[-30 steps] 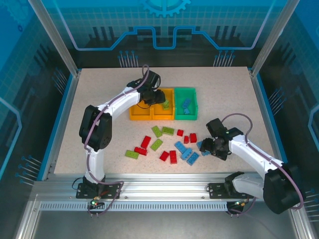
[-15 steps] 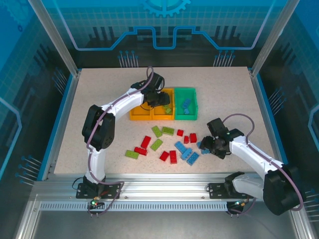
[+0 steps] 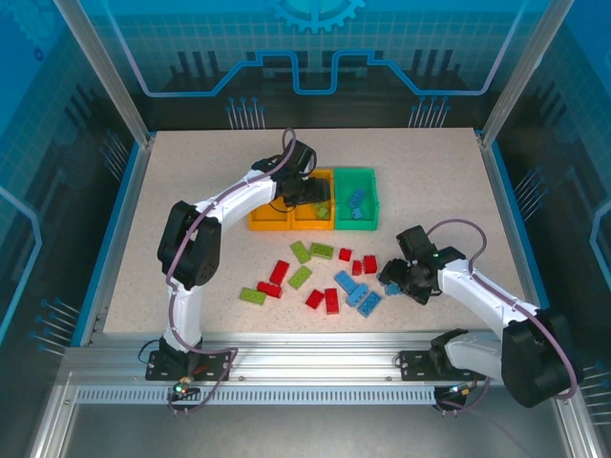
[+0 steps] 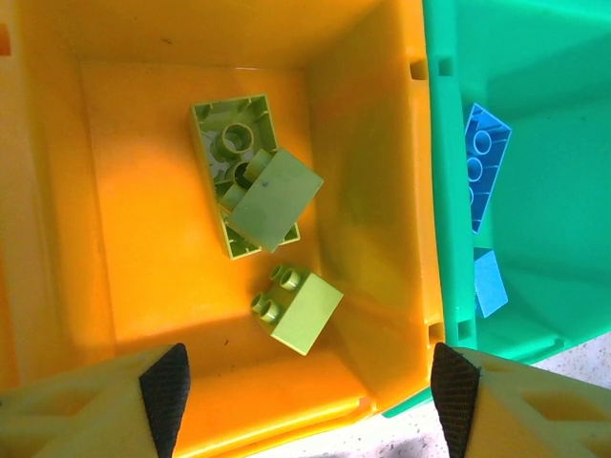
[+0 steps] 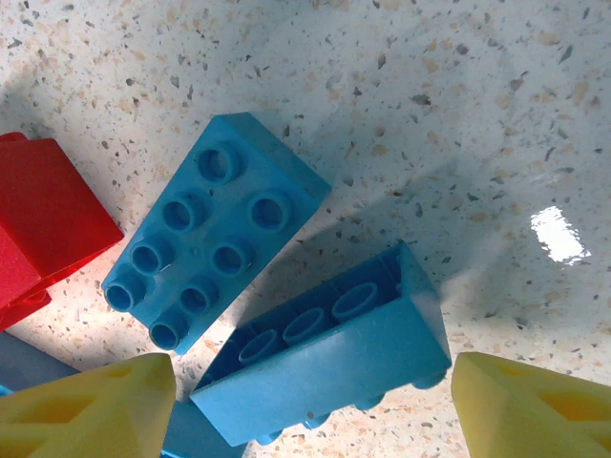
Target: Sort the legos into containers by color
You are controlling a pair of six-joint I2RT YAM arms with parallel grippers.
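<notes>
My left gripper (image 4: 310, 391) hangs open over the middle orange-yellow container (image 4: 372, 191); from above the left gripper (image 3: 313, 197) sits over that container (image 3: 298, 225). Three lime legos lie inside, the nearest a small lime brick (image 4: 298, 303) free of the fingers. The green container (image 4: 563, 114) beside it holds blue legos (image 4: 482, 172). My right gripper (image 5: 315, 410) is open low over the table, its fingers either side of a blue brick lying on its side (image 5: 325, 363), with gaps at both ends. A second blue brick (image 5: 215, 243) lies studs up beside it.
Another orange-yellow container (image 3: 267, 214) stands left of the middle one. Loose red (image 3: 280, 272), lime (image 3: 301, 277) and blue legos (image 3: 357, 294) are scattered mid-table between the arms. A red brick (image 5: 43, 224) lies close to my right gripper's left finger.
My left gripper has opened and let the small lime brick drop into the middle orange-yellow container. The right gripper has edged slightly toward the far side of the table over the blue legos.
</notes>
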